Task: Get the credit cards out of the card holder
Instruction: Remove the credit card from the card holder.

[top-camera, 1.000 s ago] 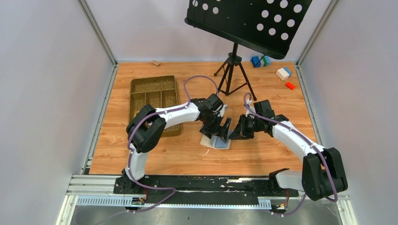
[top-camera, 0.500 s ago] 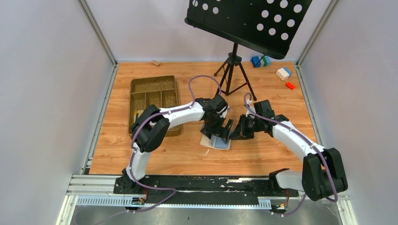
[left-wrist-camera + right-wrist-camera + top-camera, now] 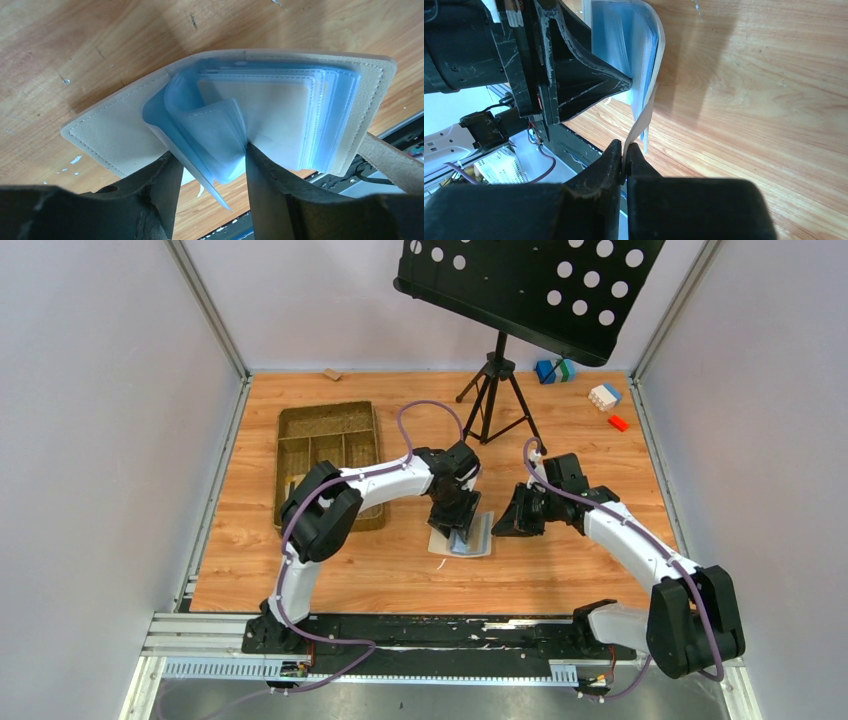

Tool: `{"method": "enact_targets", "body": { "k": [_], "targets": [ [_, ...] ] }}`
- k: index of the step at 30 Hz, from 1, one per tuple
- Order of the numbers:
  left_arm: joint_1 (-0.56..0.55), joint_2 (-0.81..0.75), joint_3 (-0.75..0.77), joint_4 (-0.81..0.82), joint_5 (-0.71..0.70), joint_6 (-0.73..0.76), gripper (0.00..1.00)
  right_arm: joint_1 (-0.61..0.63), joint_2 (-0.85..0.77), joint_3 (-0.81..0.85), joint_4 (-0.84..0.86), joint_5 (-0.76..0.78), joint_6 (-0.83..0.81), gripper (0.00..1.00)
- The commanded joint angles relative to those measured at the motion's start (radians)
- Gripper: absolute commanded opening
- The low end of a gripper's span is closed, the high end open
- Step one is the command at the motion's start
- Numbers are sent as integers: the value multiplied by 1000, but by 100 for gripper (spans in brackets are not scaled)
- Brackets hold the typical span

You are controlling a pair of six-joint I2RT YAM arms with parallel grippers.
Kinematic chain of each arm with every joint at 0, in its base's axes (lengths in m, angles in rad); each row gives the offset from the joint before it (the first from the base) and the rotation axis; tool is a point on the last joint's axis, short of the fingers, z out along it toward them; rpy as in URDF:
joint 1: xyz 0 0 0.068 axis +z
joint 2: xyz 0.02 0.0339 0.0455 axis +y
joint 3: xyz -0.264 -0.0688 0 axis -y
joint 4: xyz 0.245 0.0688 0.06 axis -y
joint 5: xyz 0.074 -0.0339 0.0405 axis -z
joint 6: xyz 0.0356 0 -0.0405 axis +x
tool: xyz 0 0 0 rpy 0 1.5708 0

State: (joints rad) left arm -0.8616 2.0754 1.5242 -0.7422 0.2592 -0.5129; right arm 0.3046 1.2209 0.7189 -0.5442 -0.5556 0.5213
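The cream card holder [image 3: 478, 537] lies open on the wood table, its light blue plastic sleeves [image 3: 220, 145] fanned up. My left gripper [image 3: 458, 528] stands over it, open. In the left wrist view the gripper [image 3: 210, 162] straddles a curled bunch of sleeves, and both fingers touch them. My right gripper [image 3: 505, 523] is shut on the holder's closure tab [image 3: 640, 126] and holds that flap [image 3: 660, 50] lifted. In the right wrist view the gripper [image 3: 625, 152] pinches the tab's end. No silver, black or orange card shows. A pale panel [image 3: 260, 112] fills the front sleeve.
A woven brown compartment tray [image 3: 328, 440] lies to the left, partly under my left arm. A black music stand on a tripod [image 3: 497, 390] stands behind the holder. Toy blocks [image 3: 604, 395] lie at the back right. The table's near edge and rail [image 3: 400, 625] are close.
My left gripper has narrowed and settled onto the sleeves. My right gripper has drawn the tab slightly right, and the holder's right flap now stands raised.
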Motion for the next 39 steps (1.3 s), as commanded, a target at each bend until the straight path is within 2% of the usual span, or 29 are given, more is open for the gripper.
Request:
{"method": "enact_targets", "body": {
  "k": [1,4,5,7,8,10,12,19,23,27,29,39],
  "targets": [
    [25,-24,-75,2,1,4,57,-5,-21,3,-5,8,12,0],
    [53,-77,-127,82,91,-3,56,-7,-2,7,-27,40,5,2],
    [62,-91,-147,115,129,-11,56,-7,6,6,-28,43,2,12],
    [72,-115,-181,177,188,-31,56,-7,22,-5,-17,42,0,47],
    [74,-122,-191,193,202,-35,56,-7,32,-12,-9,45,-2,59],
    [77,-122,-200,199,222,-35,56,-7,51,-33,10,60,-3,77],
    [80,-116,-204,199,233,-34,54,-7,71,-57,36,75,-3,84],
    [84,-94,-224,207,247,-33,46,-7,138,-159,173,57,31,86],
    [87,-94,-232,213,257,-32,44,-6,146,-193,230,48,54,81],
    [88,-89,-232,223,274,-36,44,6,185,-179,247,87,55,67],
    [88,-85,-230,222,282,-35,44,18,205,-156,235,114,53,64],
    [88,-42,-255,246,307,-10,40,24,226,-207,447,-16,187,63]
  ]
}}
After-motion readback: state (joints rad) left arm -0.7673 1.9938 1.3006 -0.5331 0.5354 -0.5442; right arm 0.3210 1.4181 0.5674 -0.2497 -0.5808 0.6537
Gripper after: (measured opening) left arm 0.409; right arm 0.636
